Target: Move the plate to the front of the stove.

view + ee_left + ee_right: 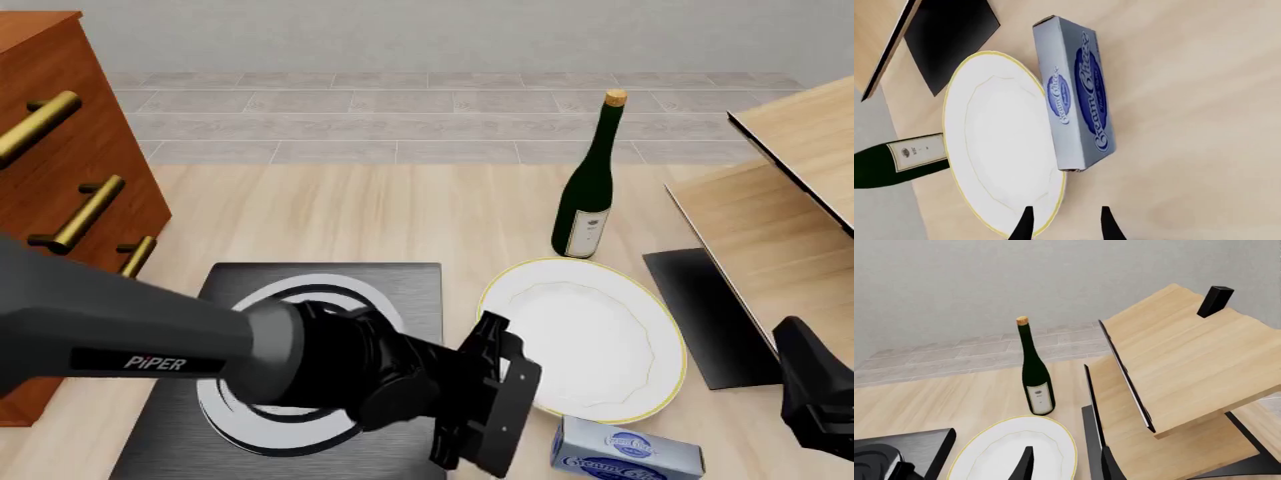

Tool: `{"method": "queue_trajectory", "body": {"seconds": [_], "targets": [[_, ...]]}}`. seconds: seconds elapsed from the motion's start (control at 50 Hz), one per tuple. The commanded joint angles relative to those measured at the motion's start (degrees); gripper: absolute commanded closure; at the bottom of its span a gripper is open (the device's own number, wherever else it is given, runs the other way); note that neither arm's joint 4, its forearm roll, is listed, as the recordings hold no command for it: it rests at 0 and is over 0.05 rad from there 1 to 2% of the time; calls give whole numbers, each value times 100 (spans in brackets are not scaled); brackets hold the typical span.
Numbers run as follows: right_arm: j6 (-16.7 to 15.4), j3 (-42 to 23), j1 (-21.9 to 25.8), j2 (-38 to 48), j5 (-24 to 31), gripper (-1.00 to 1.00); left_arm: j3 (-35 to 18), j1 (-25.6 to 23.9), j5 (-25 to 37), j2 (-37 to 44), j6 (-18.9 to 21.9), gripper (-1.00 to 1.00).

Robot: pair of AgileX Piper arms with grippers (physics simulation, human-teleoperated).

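Plate (583,345) flat beside stove (400,290); cream-cheese box (627,453) touching its rim.

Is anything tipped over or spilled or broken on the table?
Nothing is spilled or broken. The wine bottle stands upright behind the plate, which lies flat beside the stove. The cream cheese box lies on its side at the plate's near edge, which looks normal for a box.

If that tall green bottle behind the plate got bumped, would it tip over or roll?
The wine bottle stands upright, tall on a narrow base, so a knock near its neck would probably topple it. Once down, its round body would likely roll. It stands just behind the plate, so sliding the plate carelessly might nudge it.
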Motion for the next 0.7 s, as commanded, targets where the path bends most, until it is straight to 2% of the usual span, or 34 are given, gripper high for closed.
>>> {"method": "queue_trajectory", "body": {"seconds": [0.02,0.7], "targets": [[3,0,-21,38,-42,-100,-2,201,-123,141,238,-100],[48,0,-112,420,-371,-100,-278,484,-221,630,482,-100]]}}
